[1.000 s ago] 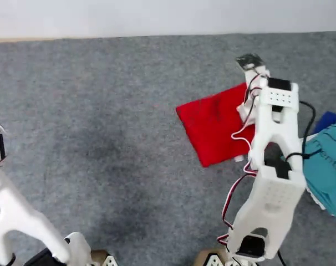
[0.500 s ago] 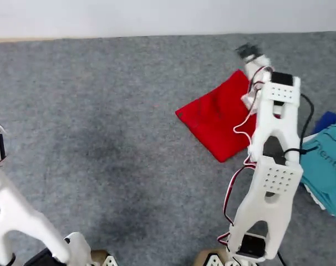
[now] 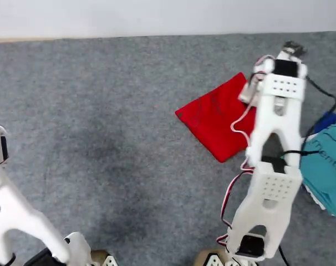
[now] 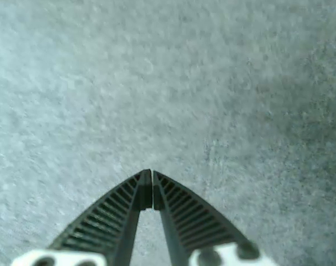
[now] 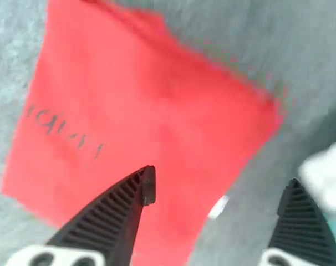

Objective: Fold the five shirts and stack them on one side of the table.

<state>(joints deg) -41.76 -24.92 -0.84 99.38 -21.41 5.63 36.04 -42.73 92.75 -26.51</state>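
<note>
A folded red shirt (image 3: 215, 117) lies flat on a grey, carpet-like table (image 3: 101, 111), turned like a diamond, with a line of dark print across its upper face. It is a neat, roughly square packet with no sleeves sticking out.

The right arm (image 3: 273, 160), white with red and black wires, stretches alongside the red shirt and covers its right corner. In the right wrist view, the right gripper (image 5: 219, 189) hangs above the red shirt with its two ribbed black fingers (image 5: 139, 194) spread wide apart. One fingertip is over the red cloth, the other is out past the shirt's edge over grey table, and the gripper holds nothing.

On the far side of the right arm from the red shirt lies a teal shirt (image 3: 330, 163) with dark print, and a bit of blue cloth (image 3: 326, 121) shows just beside it.

The left arm (image 3: 15, 216) stands well apart from the red shirt, across a wide stretch of table. The left gripper (image 4: 152, 189) has its fingertips pressed together, grips nothing, and points down at bare grey table.
</note>
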